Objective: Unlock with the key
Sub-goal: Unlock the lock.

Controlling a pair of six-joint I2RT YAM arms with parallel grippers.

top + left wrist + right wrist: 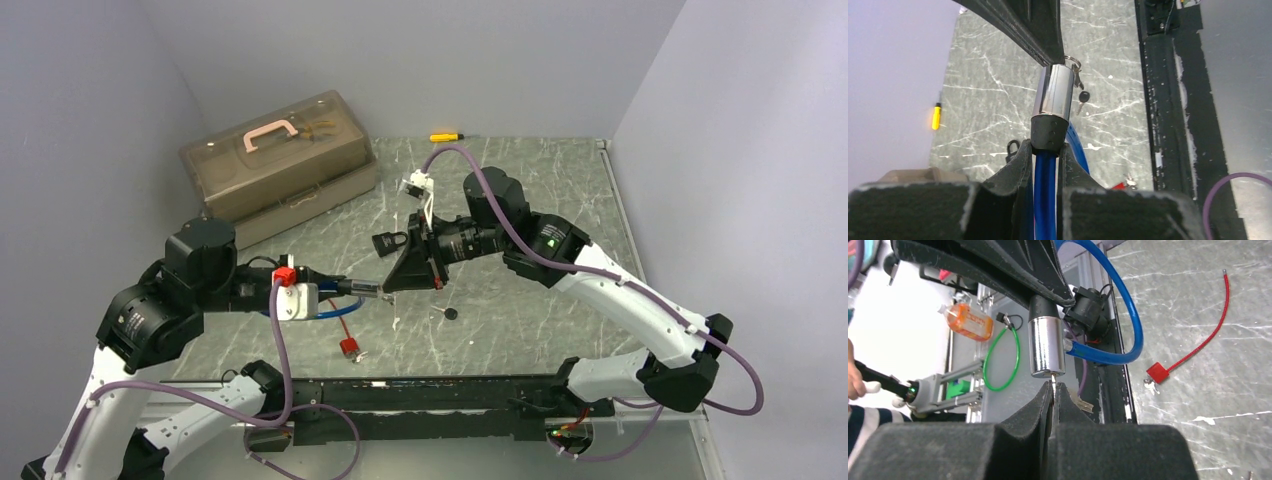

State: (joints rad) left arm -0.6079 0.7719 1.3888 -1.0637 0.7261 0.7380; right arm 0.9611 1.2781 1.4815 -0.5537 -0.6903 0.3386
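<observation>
Two grippers meet tip to tip above the marbled table (560, 200). Left gripper (1045, 149): fingers closed on the black collar of the cable lock (1054, 92), with its chrome barrel pointing at the right arm and its blue cable (1045, 195) running back between the pads. Right gripper (1054, 390): fingers pressed together on the key (1053, 383), whose blade meets the barrel's end face. One key ring (1075, 63) shows beside that end. One red cable lock (349, 346) lies on the table near the front edge. One black padlock (392, 243) sits just behind the grippers. One tan toolbox (280, 165) stands rear left. One yellow screwdriver (445, 136) lies by the back wall.
</observation>
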